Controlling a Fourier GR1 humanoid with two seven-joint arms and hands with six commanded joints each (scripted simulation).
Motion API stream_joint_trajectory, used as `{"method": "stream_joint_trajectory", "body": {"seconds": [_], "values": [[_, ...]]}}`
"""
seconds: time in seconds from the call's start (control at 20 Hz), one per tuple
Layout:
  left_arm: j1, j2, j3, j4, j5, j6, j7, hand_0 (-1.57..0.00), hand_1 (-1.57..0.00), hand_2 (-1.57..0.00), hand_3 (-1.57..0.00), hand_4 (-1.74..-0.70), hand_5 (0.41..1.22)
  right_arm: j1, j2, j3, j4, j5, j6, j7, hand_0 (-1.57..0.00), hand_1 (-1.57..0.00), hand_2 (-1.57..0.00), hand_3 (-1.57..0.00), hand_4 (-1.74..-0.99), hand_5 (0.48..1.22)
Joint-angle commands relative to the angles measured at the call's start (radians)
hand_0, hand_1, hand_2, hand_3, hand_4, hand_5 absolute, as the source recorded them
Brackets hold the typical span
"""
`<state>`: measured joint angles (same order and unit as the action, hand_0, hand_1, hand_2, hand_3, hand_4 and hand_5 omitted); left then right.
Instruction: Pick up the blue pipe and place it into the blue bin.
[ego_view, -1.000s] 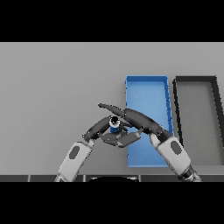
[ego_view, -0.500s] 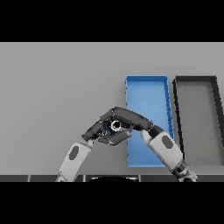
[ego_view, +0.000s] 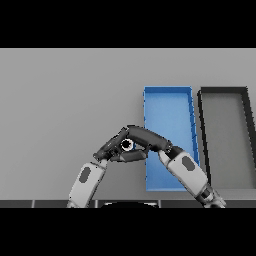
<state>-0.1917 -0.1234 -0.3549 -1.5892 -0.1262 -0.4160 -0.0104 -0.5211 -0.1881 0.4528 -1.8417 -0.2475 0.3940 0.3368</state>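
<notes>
Pale round pipe (ego_view: 127, 145) end between dark hands.

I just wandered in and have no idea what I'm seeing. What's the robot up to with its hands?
Both hands meet over the grey table, just left of the blue bin. The right hand has its fingers curled over a small pipe, mostly hidden, with the left hand against it. It isn't in the bin yet. A dark bin sits further right.
</notes>
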Motion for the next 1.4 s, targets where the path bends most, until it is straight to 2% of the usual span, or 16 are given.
{"method": "stream_joint_trajectory", "body": {"seconds": [0.0,0.1,0.15,0.2,0.25,0.3,0.4,0.5,0.55,0.7,0.8,0.85,0.95,1.1,1.2,1.35], "values": [[-0.002,0.005,0.003,0.001,-0.01,0.007,-0.001,-1.57,-1.57,-1.57,-1.43,-1.73,1.221,0.0,0.005,-0.001,0.005,0.008,-0.01,0.003,-1.53,-1.53,-1.53,-1.5,-1.721,1.16],[-0.001,0.006,0.0,0.002,-0.025,0.019,-0.035,-1.57,-1.57,-1.57,-1.42,-1.73,1.221,0.014,0.018,0.005,-0.016,0.027,-0.041,0.013,-1.55,-1.55,-1.55,-1.53,-1.728,1.182],[0.009,0.015,-0.004,-0.02,-0.044,0.037,-0.035,-1.57,-1.57,-1.57,-1.45,-1.72,1.221,0.011,0.026,0.008,-0.005,0.042,-0.049,-0.015,-1.55,-1.55,-1.55,-1.54,-1.731,1.19],[0.009,0.023,-0.006,-0.024,-0.072,0.045,-0.033,-1.46,-1.34,-1.29,-1.17,-1.6,1.221,0.019,0.014,0.003,-0.009,0.041,-0.049,-0.028,-1.56,-1.56,-1.56,-1.54,-1.733,1.196],[0.0,0.03,-0.003,-0.016,-0.071,0.021,-0.036,-1.17,-1.07,-1.03,-0.93,-1.47,1.221,-0.002,0.017,0.0,-0.004,0.045,-0.054,0.005,-1.56,-1.56,-1.56,-1.55,-1.734,1.201],[-0.008,0.042,0.004,-0.004,-0.064,-0.012,-0.057,-0.94,-0.86,-0.83,-0.75,-1.37,1.221,0.006,0.018,0.004,-0.017,0.04,-0.055,0.022,-1.56,-1.56,-1.56,-1.55,-1.736,1.205],[-0.003,0.045,0.003,-0.006,-0.094,-0.057,-0.049,-0.6,-0.55,-0.53,-0.48,-1.21,1.221,0.026,0.02,0.014,-0.03,0.043,-0.07,0.023,-1.56,-1.56,-1.56,-1.56,-1.738,1.211],[0.004,0.043,0.006,-0.011,-0.122,-0.068,-0.024,-0.38,-0.35,-0.34,-0.3,-1.08,1.029,0.019,0.024,0.015,-0.026,0.047,-0.075,0.051,-1.57,-1.57,-1.57,-1.56,-1.739,1.214],[0.003,0.036,0.012,-0.004,-0.122,-0.063,0.012,-0.31,-0.28,-0.27,-0.24,-1.05,0.938,0.014,0.022,0.011,-0.025,0.054,-0.075,0.041,-1.57,-1.57,-1.57,-1.56,-1.739,1.216],[0.01,0.018,0.01,-0.007,-0.116,-0.052,0.05,-0.16,-0.14,-0.14,-0.12,-0.98,0.704,0.017,0.02,0.013,-0.04,0.059,-0.083,0.038,-1.57,-1.57,-1.57,-1.57,-1.74,1.218],[0.004,0.01,0.029,-0.003,-0.088,-0.059,0.101,-0.1,-0.09,-0.09,-0.08,-0.97,0.603,0.01,0.021,0.013,-0.032,0.058,-0.083,0.033,-1.57,-1.57,-1.57,-1.57,-1.74,1.219],[0.018,0.019,0.024,-0.004,-0.096,-0.059,0.076,-0.08,-0.07,-0.07,-0.06,-0.97,0.567,0.012,0.03,0.012,-0.033,0.042,-0.089,0.038,-1.57,-1.57,-1.57,-1.57,-1.741,1.22],[0.013,0.023,0.026,-0.01,-0.105,-0.051,0.081,-0.05,-0.05,-0.04,-0.04,-0.95,0.513,0.014,0.036,0.01,-0.038,0.028,-0.094,0.017,-1.57,-1.57,-1.57,-1.57,-1.741,1.22],[0.014,0.018,0.02,0.0,-0.126,-0.034,0.099,-0.03,-0.02,-0.02,-0.02,-0.92,0.482,-0.027,0.056,-0.031,-0.034,-0.071,-0.118,0.075,-1.57,-1.57,-1.57,-1.57,-1.741,1.221],[0.013,0.024,0.022,0.025,-0.136,-0.033,0.091,-0.02,-0.01,-0.01,-0.01,-0.91,0.47,-0.063,0.058,-0.067,-0.069,-0.172,-0.161,0.138,-1.57,-1.57,-1.57,-1.57,-1.741,1.221],[0.013,0.022,0.021,0.021,-0.128,-0.04,0.085,-0.01,-0.01,-0.01,-0.01,-0.91,0.45,-0.183,0.027,-0.148,-0.067,-0.292,-0.207,0.196,-1.57,-1.57,-1.57,-1.57,-1.741,1.221]]}}
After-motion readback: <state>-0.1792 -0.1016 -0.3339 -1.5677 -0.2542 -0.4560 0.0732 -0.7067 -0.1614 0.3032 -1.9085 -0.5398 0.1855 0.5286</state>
